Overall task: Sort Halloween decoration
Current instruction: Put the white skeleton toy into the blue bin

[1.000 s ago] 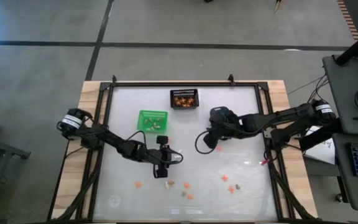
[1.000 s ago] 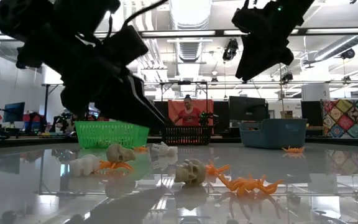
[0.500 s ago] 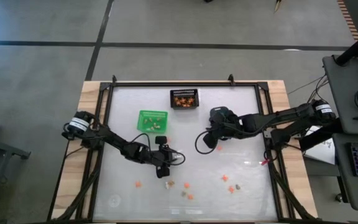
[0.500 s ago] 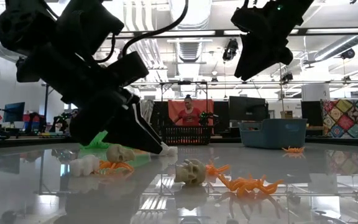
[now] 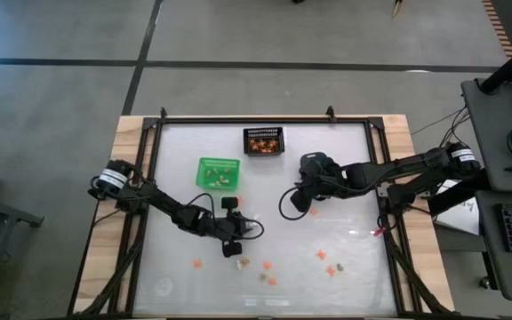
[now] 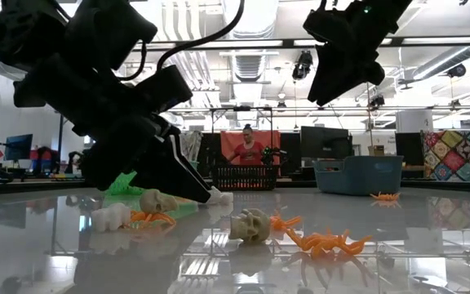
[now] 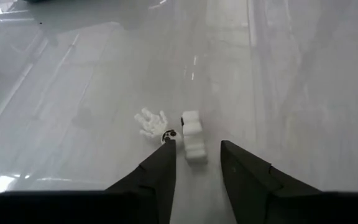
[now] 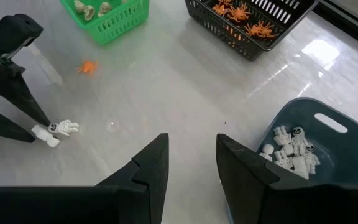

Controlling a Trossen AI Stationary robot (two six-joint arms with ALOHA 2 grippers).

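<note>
The Halloween decoration is small trinkets scattered on the glossy table: a white skeleton (image 7: 191, 138) (image 8: 55, 129), tan skulls (image 6: 250, 224) and orange spiders (image 6: 325, 241) (image 5: 321, 254). My left gripper (image 7: 199, 149) (image 5: 232, 249) is down at the table top, open, its fingers standing on either side of the white skeleton's blocky end. My right gripper (image 8: 191, 152) (image 6: 337, 77) hangs open and empty high above the table, right of its middle, over the blue-grey bin (image 8: 303, 143). My left gripper comes at the skeleton slanting down from the table's left. One fingertip (image 7: 168, 148) stands right at the skeleton's skull (image 7: 168, 134). Whether it touches, I cannot tell. The skeleton lies flat on the table.
A green bin (image 5: 218, 172) holding tan skulls stands left of centre. A black mesh bin (image 5: 263, 140) with orange spiders stands at the far edge. The blue-grey bin holds white skeletons. More trinkets lie near the front edge (image 5: 266, 264). A person stands in the room behind (image 6: 247, 147).
My left gripper has come down and a little toward the table's near edge, until its fingertips reach the table top at the white skeleton. The trinkets lie where they were.
</note>
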